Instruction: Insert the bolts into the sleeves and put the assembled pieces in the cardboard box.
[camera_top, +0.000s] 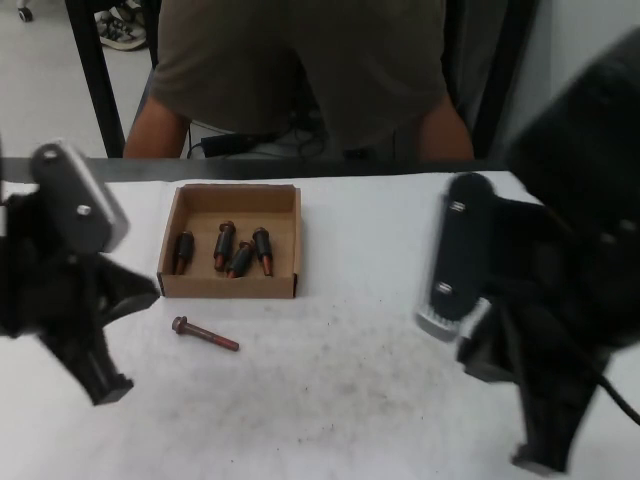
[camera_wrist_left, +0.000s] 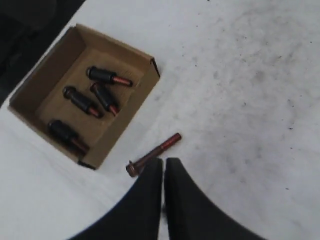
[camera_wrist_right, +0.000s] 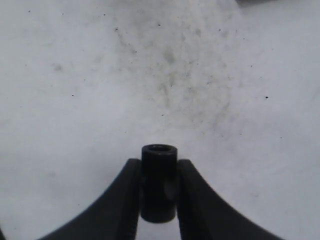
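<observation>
1. Cardboard box (camera_wrist_left: 125, 117) sits toward the far side of the bench (camera_top: 350, 400) and holds four assembled pieces (camera_wrist_left: 82, 101), each a dark sleeve with a coppery bolt tip poking out. They lie loosely side by side, so that share of the work looks done.
2. One loose bolt (camera_wrist_left: 152, 155) lies flat on the bench just in front of the box with no sleeve on it. I judge it to be the last one left to assemble.
3. Left end effector (camera_wrist_left: 163, 162) hovers near the bolt's head end, its fingers pressed together and gripping nothing. It would have to spread before taking the bolt.
4. Right end effector (camera_wrist_right: 159, 165) is clenched on a black sleeve (camera_wrist_right: 159, 185) with the bore facing outward, over bare bench well apart from the bolt. That hold probably leaves the bore free for the bolt to be pushed in.
</observation>
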